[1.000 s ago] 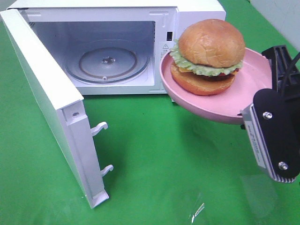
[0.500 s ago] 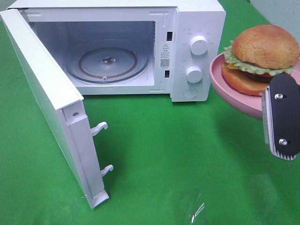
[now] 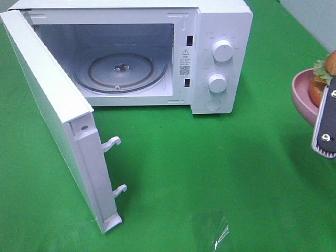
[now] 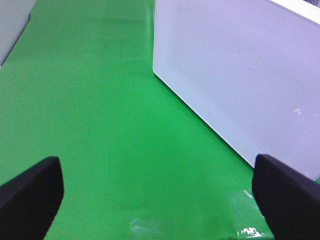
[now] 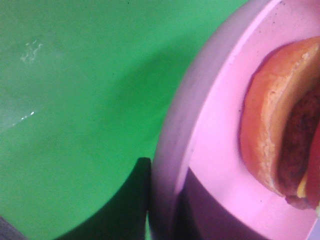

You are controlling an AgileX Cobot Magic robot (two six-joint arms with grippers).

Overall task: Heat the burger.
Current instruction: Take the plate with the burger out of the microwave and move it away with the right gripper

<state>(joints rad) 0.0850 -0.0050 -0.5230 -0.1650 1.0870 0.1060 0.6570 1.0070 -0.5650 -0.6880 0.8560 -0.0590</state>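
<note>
While the right end effector (image 3: 326,118) pinches the rim of the round pink plate (image 3: 302,94) bearing the small tan-bunned burger (image 3: 321,79), well right of the open white microwave (image 3: 157,52), it should keep the plate level; the left end effector (image 4: 155,200) stands spread.

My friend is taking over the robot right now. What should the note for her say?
Right gripper: shut on the rim of the pink plate, holding it in the air at the far right, away from the microwave.
Left gripper: open, empty, well above the green cloth beside the microwave door.
Burger: on the plate, mostly out of the high camera's view.
Done: door open wide, burger and plate picked up. The glass turntable has nothing on it.
Left: put the plate with the burger down on the table at the right, let go and close the door.
</note>
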